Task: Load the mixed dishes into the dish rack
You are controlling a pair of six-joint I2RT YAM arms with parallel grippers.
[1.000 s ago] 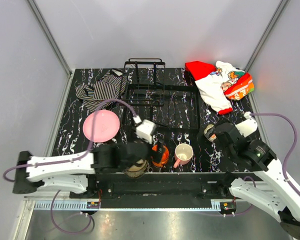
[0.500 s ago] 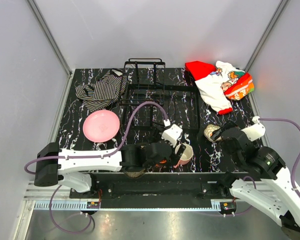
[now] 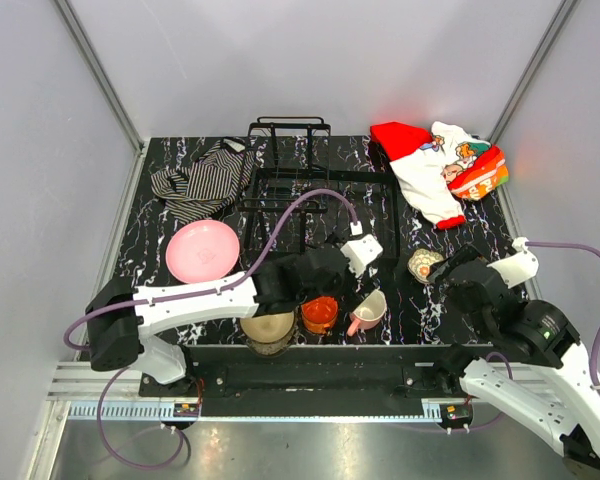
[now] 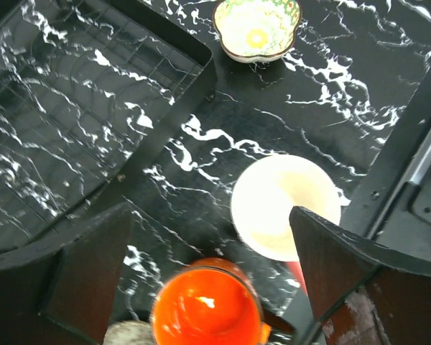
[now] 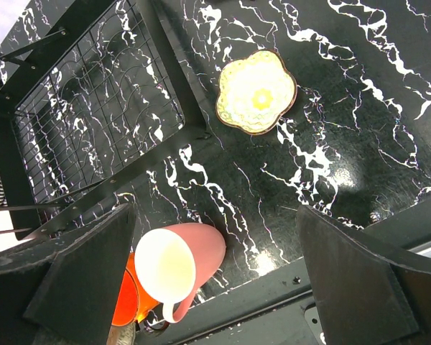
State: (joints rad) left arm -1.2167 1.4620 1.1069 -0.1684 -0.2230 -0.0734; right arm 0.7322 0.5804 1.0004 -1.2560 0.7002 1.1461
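Count on the table:
- Rack (image 3: 325,176): one.
- Pink plate (image 3: 202,250): one.
- Cups: two, namely an orange cup (image 3: 320,313) and a mug (image 3: 370,306), plus a flower-shaped bowl (image 3: 422,265).
- Tan dish (image 3: 268,326): one, possibly two stacked; unclear.
- Cloths: two, a striped cloth (image 3: 198,178) and a printed cloth (image 3: 430,165).
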